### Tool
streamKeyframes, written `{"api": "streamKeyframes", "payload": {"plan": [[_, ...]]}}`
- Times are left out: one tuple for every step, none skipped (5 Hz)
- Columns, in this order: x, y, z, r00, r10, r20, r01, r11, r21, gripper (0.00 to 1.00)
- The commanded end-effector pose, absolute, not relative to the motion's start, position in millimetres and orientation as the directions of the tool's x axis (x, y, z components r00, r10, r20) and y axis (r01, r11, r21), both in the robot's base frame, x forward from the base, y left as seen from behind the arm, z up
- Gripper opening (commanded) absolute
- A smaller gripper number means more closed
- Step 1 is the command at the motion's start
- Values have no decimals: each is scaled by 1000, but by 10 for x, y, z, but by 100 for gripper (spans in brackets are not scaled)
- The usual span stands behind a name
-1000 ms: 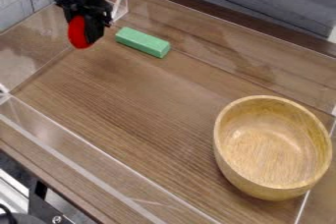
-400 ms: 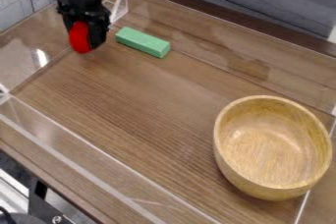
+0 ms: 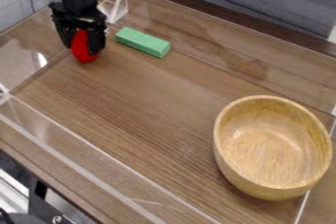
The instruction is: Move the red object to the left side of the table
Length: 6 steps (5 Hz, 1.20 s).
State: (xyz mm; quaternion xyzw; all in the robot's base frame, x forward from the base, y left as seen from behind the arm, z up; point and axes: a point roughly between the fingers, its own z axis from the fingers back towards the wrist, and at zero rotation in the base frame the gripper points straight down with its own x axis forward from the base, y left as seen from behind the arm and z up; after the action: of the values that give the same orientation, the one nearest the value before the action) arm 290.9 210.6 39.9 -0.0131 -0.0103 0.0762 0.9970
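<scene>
Evidently, the gripper is low at the far left of the tabletop, its dark fingers standing apart on either side of the red object. That spacing suits a release: with the fingers spread, the toy's weight would be borne by the wood rather than by a grip, though the contact beneath it is too small to make out. The toy sits on the left side, where the task wants it, just in from the clear wall, which would probably check it if it rolled.

The green block lies to the right of the toy, near but apart, and the wooden bowl is well away at the near right; neither seems to have a part in this job. The placing looks all but done. A straight lift comes next, since a sideways pull could drag or tip the toy.
</scene>
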Motion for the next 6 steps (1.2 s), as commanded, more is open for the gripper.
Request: {"api": "streamKeyframes", "payload": {"plan": [[2940,2142,645,982,181,49,-180,983,-31,100],[2955,2173,756,979,201,44,-199,979,-50,100],[2962,2169,861,974,223,41,-220,974,-61,100],[2995,2116,932,965,257,43,-254,965,-68,100],[3026,2069,1000,957,287,45,-283,956,-74,100],[2961,2127,1083,951,307,50,-302,950,-80,100]]}}
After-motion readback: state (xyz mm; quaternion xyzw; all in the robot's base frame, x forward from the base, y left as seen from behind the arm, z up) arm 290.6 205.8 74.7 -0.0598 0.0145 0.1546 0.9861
